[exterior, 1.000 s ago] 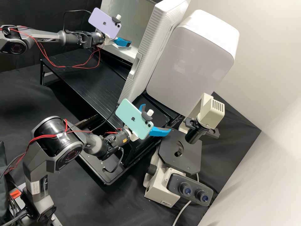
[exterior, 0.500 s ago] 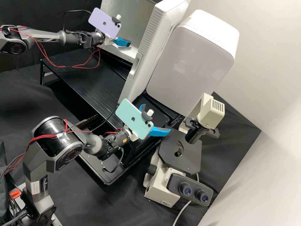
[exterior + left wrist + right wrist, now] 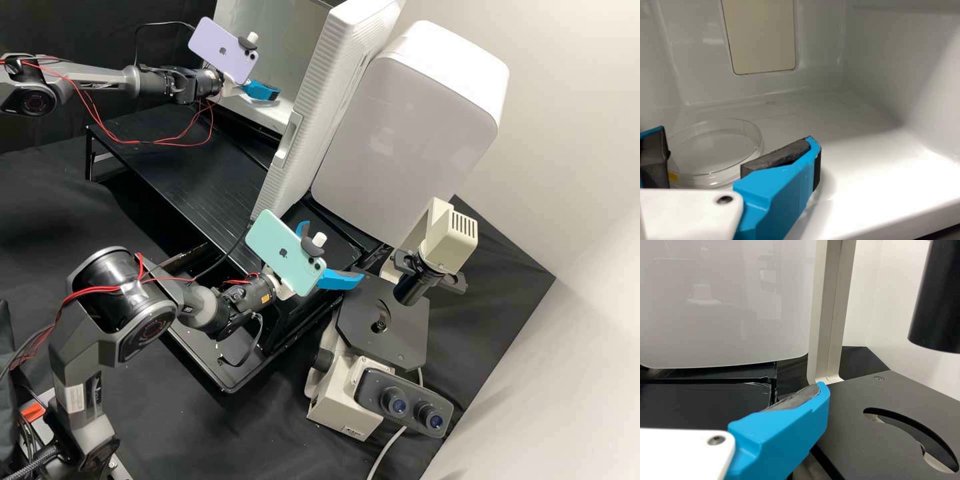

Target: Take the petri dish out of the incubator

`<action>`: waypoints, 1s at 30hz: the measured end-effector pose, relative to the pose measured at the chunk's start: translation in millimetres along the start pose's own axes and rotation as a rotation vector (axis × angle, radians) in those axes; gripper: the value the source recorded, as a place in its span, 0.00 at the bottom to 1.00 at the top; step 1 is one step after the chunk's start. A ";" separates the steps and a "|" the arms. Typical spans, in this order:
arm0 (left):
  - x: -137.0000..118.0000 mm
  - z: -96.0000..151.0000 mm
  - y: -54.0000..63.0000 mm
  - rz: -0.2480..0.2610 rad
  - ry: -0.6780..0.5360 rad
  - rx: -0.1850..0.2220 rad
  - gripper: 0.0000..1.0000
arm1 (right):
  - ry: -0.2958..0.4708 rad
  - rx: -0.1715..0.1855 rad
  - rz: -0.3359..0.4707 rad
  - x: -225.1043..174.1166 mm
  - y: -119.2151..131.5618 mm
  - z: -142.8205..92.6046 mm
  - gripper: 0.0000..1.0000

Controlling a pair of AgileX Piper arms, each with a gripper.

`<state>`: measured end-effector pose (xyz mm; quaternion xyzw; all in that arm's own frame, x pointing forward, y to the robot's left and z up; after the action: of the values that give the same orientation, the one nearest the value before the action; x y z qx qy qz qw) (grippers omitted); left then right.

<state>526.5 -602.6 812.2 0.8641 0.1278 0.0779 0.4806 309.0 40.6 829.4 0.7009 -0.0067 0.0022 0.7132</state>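
A clear petri dish [image 3: 715, 150] lies flat on the white floor of the incubator [image 3: 855, 150]. My left gripper [image 3: 735, 142] is open inside the chamber, its two blue fingers [image 3: 785, 170] standing on either side of the dish's near part; I cannot tell whether the pads touch it. In the high view the left gripper [image 3: 260, 89] sits at the incubator's opening [image 3: 267, 40], beside the swung-out ridged door [image 3: 320, 113]. My right gripper [image 3: 330, 267] hangs open and empty low down, one blue finger [image 3: 790, 415] over the edge of the black microscope stage [image 3: 880, 410].
A white microscope [image 3: 373, 373] with a black stage [image 3: 383, 320] stands at the front right. A large rounded white box [image 3: 413, 120] rises behind the door. A black slatted shelf [image 3: 187, 173] runs under the incubator. Red cables trail along the left arm [image 3: 133, 80].
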 end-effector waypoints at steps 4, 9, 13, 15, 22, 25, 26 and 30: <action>-0.5 1.0 -0.3 0.000 -0.002 0.000 0.00 | 0.000 0.000 0.000 0.0 0.0 0.0 1.00; -0.5 1.0 -0.3 0.000 -0.002 0.000 0.00 | 0.000 0.000 0.000 0.0 0.0 0.0 1.00; -0.5 1.0 -0.3 0.000 -0.002 0.000 0.00 | 0.000 0.000 0.000 0.0 0.0 0.0 1.00; -0.5 1.0 -0.3 0.000 -0.002 0.000 0.00 | 0.000 0.000 0.000 0.0 0.0 0.0 1.00; -0.3 0.1 -1.2 -0.003 0.007 0.002 0.00 | 0.000 0.000 0.000 0.0 0.0 0.0 1.00; -0.4 -0.3 -1.1 -0.003 0.011 0.002 0.00 | 0.000 0.000 0.000 0.0 0.0 0.0 1.00; -0.4 -0.3 -1.1 -0.003 0.011 0.002 0.00 | 0.000 0.000 0.000 0.0 0.0 0.0 1.00; -0.8 0.4 -1.3 -0.002 0.011 0.004 0.00 | 0.000 0.000 0.000 0.0 0.0 0.0 1.00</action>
<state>525.7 -602.5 810.9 0.8645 0.1315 0.0819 0.4782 309.0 40.6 829.4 0.7009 -0.0067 0.0022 0.7132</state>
